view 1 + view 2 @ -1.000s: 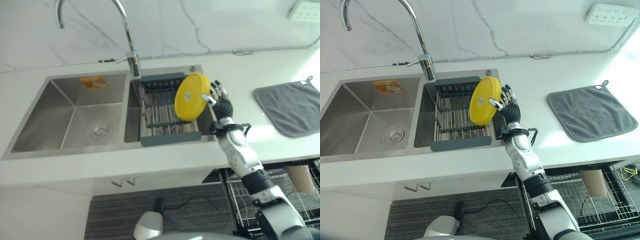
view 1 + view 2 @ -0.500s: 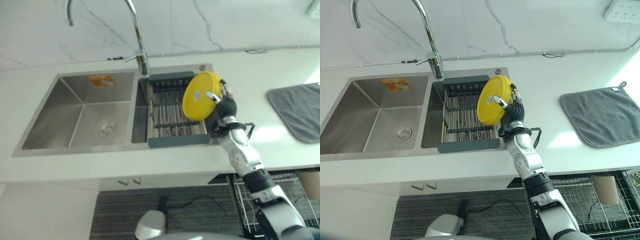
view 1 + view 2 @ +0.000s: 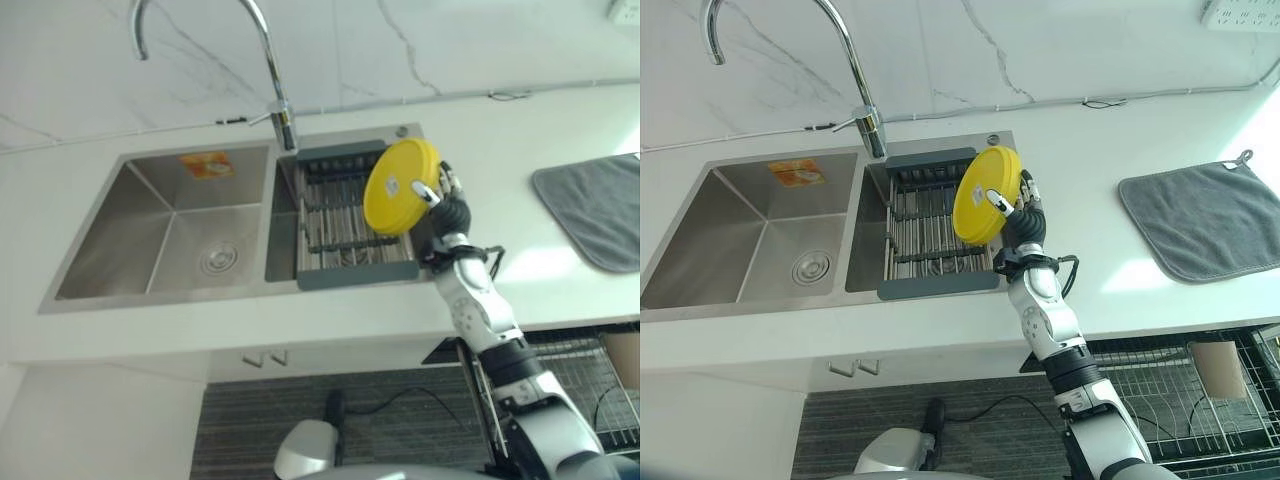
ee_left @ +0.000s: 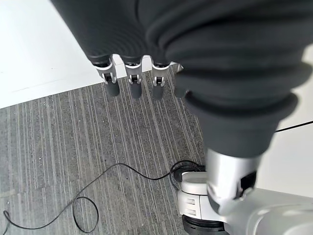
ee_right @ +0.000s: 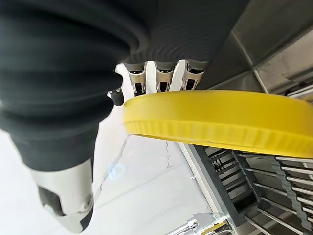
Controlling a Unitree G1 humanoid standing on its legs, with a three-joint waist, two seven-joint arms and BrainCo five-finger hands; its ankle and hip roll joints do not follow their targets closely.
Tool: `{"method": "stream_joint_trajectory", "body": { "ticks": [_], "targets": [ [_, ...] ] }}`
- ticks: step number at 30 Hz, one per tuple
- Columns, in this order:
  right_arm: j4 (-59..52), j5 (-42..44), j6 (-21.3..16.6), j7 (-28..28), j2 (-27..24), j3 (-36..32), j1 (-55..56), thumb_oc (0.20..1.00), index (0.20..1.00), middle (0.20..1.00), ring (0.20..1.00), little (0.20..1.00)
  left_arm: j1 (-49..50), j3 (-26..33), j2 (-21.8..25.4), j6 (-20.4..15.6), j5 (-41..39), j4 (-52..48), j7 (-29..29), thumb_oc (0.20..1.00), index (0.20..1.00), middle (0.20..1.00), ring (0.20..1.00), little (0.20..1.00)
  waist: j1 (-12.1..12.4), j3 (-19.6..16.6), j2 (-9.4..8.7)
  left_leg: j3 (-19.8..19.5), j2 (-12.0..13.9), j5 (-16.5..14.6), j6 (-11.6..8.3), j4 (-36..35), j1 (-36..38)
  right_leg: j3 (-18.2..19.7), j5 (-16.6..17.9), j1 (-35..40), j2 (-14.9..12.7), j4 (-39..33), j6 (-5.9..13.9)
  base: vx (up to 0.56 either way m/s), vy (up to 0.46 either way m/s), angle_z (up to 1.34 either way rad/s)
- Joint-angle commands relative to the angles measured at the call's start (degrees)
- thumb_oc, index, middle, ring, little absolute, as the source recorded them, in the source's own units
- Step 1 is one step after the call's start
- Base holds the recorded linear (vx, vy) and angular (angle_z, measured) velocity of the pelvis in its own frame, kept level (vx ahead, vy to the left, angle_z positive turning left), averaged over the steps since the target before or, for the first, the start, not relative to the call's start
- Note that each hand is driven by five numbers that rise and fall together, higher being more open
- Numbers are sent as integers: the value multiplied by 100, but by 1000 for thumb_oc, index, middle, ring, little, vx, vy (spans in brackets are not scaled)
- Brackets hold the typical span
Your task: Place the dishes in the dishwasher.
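A round yellow plate [image 3: 397,186] stands on edge, tilted, over the right end of the grey dish rack [image 3: 345,220] that sits in the sink's right basin. My right hand [image 3: 447,207] is open around the plate at its right rim, thumb across the front face and fingers behind. The right wrist view shows the thumb standing apart from the plate's rim [image 5: 220,125]. My left hand [image 4: 195,49] hangs over the grey floor with relaxed fingers [image 4: 133,83] and holds nothing. The dishwasher's pulled-out wire basket [image 3: 1160,390] lies below the counter at lower right.
A tall chrome faucet [image 3: 855,75] rises behind the sink. The left basin [image 3: 750,230] has a drain and a sticker. A grey cloth [image 3: 1200,215] lies on the white counter to the right. A brown cup [image 3: 1215,365] stands in the dishwasher basket.
The camera has shifted, so the whole scene sits differently. The right hand's fingers stay spread behind the plate. The plate stays over the rack's right end.
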Motion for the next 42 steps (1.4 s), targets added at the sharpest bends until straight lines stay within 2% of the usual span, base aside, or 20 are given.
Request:
{"method": "stream_joint_trajectory", "body": {
  "ticks": [1,12,16,21,24,42],
  "targets": [
    [5,154,-311,23,-100,21,-187,1000,1000,1000,1000,1000,-12,-501,-35,38,-124,278,117,1000,1000,1000,1000,1000,109,-224,345,251,470,-200,-227,-2,256,176,-87,-588,-84,330,82,0,0,0],
    [40,326,-351,-41,51,43,-125,1000,1000,1000,1000,1000,-79,-581,-106,19,-195,313,147,1000,1000,1000,1000,1000,50,-175,425,248,434,-196,-222,-2,211,249,-100,-720,-157,434,79,3,-1,0],
    [58,669,-373,-8,172,46,-62,1000,1000,1000,1000,1000,-116,-638,-127,4,-226,317,140,1000,1000,1000,1000,1000,26,-160,449,274,414,-209,-213,-2,218,251,-93,-758,-223,493,99,0,0,0],
    [68,675,-286,-5,217,32,-59,1000,1000,1000,1000,1000,-124,-663,-139,-1,-242,335,145,1000,1000,1000,1000,1000,14,-154,462,274,407,-211,-208,-2,204,263,-89,-791,-244,511,102,0,0,0],
    [198,656,-100,102,206,59,-65,1000,1000,1000,1000,1000,-133,-674,-142,-10,-245,356,127,1000,1000,1000,1000,1000,16,-146,461,261,394,-214,-212,-2,206,279,-85,-794,-252,509,104,0,0,0],
    [838,680,97,-19,-10,-89,-644,1000,1000,1000,1000,1000,-306,-787,-74,66,-259,398,62,1000,1000,1000,1000,1000,147,-133,473,87,303,-201,-197,-2,163,235,-72,-797,-333,568,135,1,11,2]
  ]
}}
